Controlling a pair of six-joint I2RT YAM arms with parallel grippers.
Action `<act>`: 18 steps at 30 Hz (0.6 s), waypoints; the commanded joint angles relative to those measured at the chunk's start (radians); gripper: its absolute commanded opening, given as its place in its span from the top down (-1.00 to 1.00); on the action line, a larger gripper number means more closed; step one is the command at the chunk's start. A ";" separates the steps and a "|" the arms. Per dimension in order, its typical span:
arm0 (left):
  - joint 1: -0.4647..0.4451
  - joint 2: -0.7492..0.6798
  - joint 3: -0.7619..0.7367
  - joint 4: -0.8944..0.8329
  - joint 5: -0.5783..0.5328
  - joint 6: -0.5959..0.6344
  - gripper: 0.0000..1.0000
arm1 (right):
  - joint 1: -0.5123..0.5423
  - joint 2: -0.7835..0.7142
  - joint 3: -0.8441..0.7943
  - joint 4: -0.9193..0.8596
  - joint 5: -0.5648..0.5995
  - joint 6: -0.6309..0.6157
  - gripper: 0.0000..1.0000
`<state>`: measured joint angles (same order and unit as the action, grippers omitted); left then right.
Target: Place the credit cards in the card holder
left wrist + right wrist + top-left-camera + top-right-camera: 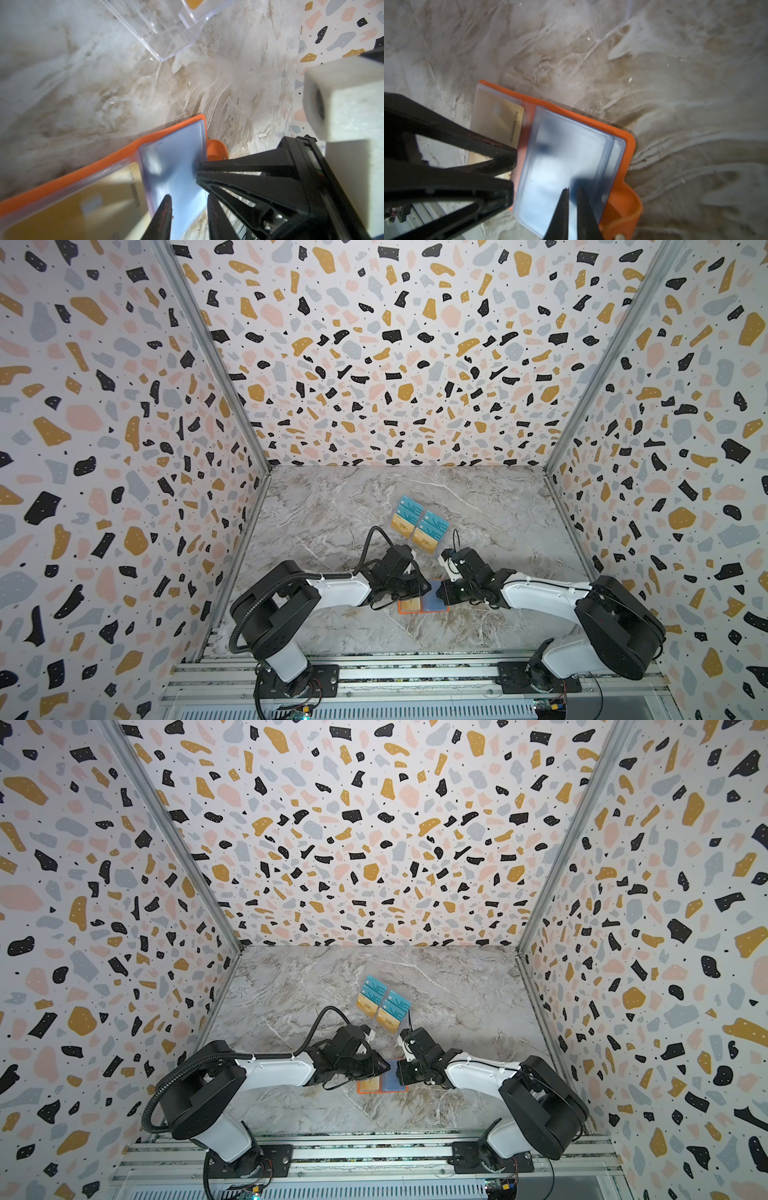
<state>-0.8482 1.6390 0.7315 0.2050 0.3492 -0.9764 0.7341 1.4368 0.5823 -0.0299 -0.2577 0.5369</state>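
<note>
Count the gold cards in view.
3 gold cards: two in the front row of the clear stand, one sleeved in the orange card holder. Others may be hidden.

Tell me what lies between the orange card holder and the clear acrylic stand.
Only bare marble tabletop separates the card holder from the acrylic stand; the left wrist view shows it plainly.

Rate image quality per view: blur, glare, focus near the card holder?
In both top views: sharp, evenly lit, but arms hide most of the card holder. Left wrist: holder and gold card close and blurred, plastic sleeve hazy. Right wrist: gold card's print partly legible, sleeve shows glare and dark reflections.
</note>
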 commanded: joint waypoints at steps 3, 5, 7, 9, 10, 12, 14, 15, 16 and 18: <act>-0.005 0.031 0.022 0.008 0.008 0.015 0.36 | -0.002 0.007 -0.007 -0.023 0.006 -0.008 0.75; -0.004 0.050 0.019 0.014 0.012 0.012 0.36 | -0.002 0.008 -0.007 -0.025 0.005 -0.010 0.75; -0.004 0.061 0.013 0.014 0.012 0.010 0.36 | -0.002 0.007 -0.007 -0.026 0.006 -0.009 0.75; -0.005 0.067 0.009 0.014 0.009 0.008 0.36 | -0.003 0.006 -0.008 -0.026 0.006 -0.008 0.76; -0.003 0.070 0.007 0.014 0.008 0.007 0.36 | -0.002 0.007 -0.009 -0.026 0.005 -0.009 0.76; -0.004 0.073 0.006 0.017 0.007 0.004 0.36 | -0.002 0.008 -0.008 -0.025 0.006 -0.009 0.75; -0.004 0.078 -0.001 0.037 0.017 -0.003 0.36 | -0.002 0.010 -0.007 -0.024 0.006 -0.008 0.76; -0.003 0.082 -0.003 0.039 0.027 -0.012 0.36 | -0.002 0.010 -0.006 -0.024 0.006 -0.010 0.75; -0.004 0.086 -0.009 0.078 0.035 -0.019 0.36 | -0.002 0.011 -0.006 -0.025 0.005 -0.011 0.76; -0.004 0.088 -0.021 0.110 0.048 -0.035 0.36 | -0.002 0.011 -0.005 -0.023 0.005 -0.011 0.76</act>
<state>-0.8482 1.7088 0.7345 0.2550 0.3691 -0.9897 0.7338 1.4384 0.5823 -0.0292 -0.2581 0.5365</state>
